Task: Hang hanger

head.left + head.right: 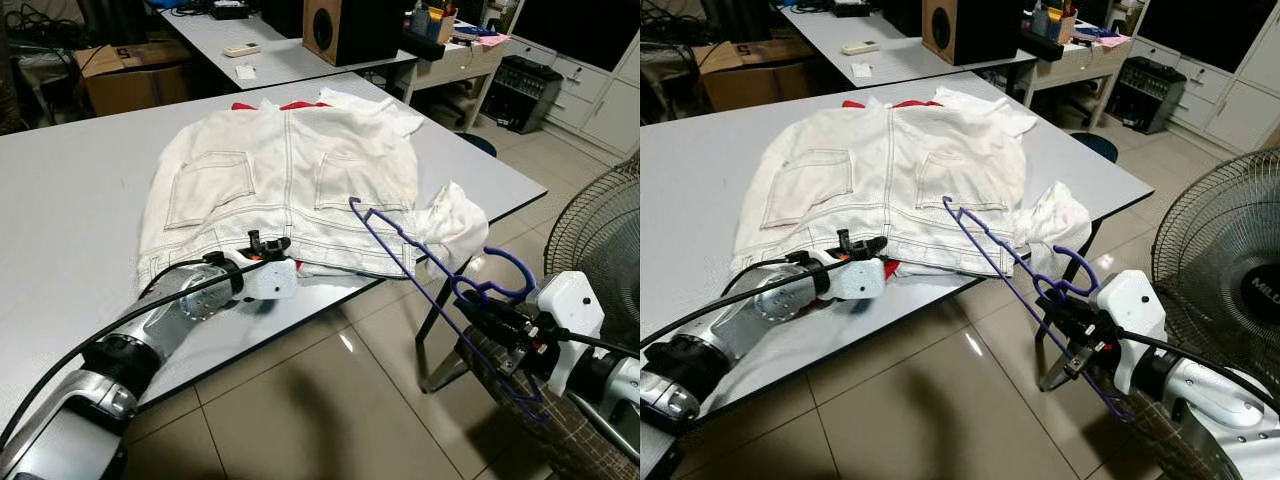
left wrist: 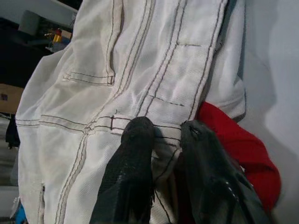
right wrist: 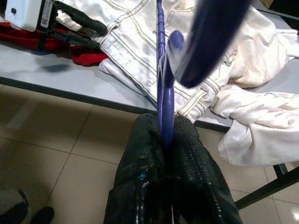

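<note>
Held off the table, over the tiled floor (image 1: 300, 400), just past the near table edge: one purple hanger (image 1: 430, 265). Gripped near its hook by the right gripper (image 1: 1072, 322), fingers (image 3: 140, 186) closed tight on the thin purple bar. Tilted, with one long arm of the hanger reaching up and toward the white denim bottoms, its far tip just above the waistband.

Spread flat on the grey table (image 1: 70, 200): one white denim bottoms garment, back side up, with dark stitching and two sewn pockets. One white cloth hanging crumpled over the table corner beside the hanger. Under the denim bottoms, one red cloth (image 2: 238, 149), peeking out at the near waistband and also at the far edge.

At the near waistband: the left gripper (image 1: 268, 243), resting on the table, fingers (image 2: 135, 154) narrow and pinching a fold of the white fabric, red cloth touching beside.

Around: one round fan (image 1: 1230, 270) with wire cage on the robot's right, near the right arm. Behind, a second table with one wooden speaker (image 1: 345, 28) and one small remote control (image 1: 241, 48). Further left, one cardboard box (image 1: 130, 70) on the floor. On the far right, white cabinets (image 1: 590, 90) with drawers.
</note>
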Tool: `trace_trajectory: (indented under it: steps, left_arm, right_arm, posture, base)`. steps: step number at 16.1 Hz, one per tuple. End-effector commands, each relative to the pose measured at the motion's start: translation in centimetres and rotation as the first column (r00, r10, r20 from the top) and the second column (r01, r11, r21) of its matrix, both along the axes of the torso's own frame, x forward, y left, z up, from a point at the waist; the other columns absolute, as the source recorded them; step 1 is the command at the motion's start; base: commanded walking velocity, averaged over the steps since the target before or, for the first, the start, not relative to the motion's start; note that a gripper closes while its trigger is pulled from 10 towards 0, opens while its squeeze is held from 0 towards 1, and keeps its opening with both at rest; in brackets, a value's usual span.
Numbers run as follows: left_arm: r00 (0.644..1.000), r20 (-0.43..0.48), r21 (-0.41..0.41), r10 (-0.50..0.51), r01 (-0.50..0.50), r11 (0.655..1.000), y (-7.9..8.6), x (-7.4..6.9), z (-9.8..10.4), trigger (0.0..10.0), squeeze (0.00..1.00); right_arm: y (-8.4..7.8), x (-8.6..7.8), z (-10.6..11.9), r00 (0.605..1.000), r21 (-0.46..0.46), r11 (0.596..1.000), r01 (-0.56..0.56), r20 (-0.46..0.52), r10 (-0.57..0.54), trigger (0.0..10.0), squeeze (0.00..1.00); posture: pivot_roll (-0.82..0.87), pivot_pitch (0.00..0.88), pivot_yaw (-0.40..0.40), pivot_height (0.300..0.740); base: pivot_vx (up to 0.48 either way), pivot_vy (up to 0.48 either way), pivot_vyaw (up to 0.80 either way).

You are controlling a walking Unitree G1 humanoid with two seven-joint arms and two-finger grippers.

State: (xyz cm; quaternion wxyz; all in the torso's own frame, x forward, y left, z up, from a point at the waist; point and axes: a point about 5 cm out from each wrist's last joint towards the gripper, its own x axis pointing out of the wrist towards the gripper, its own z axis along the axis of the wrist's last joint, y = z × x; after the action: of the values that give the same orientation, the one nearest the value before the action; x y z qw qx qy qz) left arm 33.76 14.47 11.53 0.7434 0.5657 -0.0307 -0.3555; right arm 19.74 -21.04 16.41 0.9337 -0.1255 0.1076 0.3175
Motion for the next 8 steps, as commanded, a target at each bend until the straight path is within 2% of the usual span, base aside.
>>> trace_trajectory:
  steps: [1,4,6,8]
  left_arm:
    - [0.999,0.041,-0.005,0.005,-0.005,1.000,-0.2,0.7,1.2,10.0,0.00]
    - [0.990,0.128,-0.012,0.064,-0.063,0.998,0.3,1.7,2.2,10.0,0.00]
    - [0.975,0.197,-0.066,0.106,-0.095,0.993,0.8,2.2,3.6,10.0,0.00]
    - [0.977,0.193,-0.082,0.090,-0.075,0.994,0.8,1.9,3.8,10.0,0.00]
  right_arm:
    - [-0.3,0.0,0.4,1.000,-0.014,1.000,-0.008,0.017,0.009,10.0,0.00]
    - [-0.3,0.1,0.4,1.000,-0.014,1.000,-0.007,0.021,0.007,10.0,0.00]
    - [-0.3,0.0,0.4,1.000,-0.014,1.000,-0.006,0.023,0.006,10.0,0.00]
    - [-0.3,-0.1,0.4,1.000,-0.013,1.000,-0.005,0.022,0.005,10.0,0.00]
  posture:
    - [-0.08,0.000,-0.070,0.740]
    - [-0.08,0.000,-0.070,0.740]
    - [-0.07,0.000,-0.071,0.740]
    - [-0.07,0.000,-0.069,0.740]
  base:
    - [0.000,0.000,0.00]
    - [0.000,0.000,0.00]
    - [0.000,0.000,0.00]
    - [0.000,0.000,0.00]
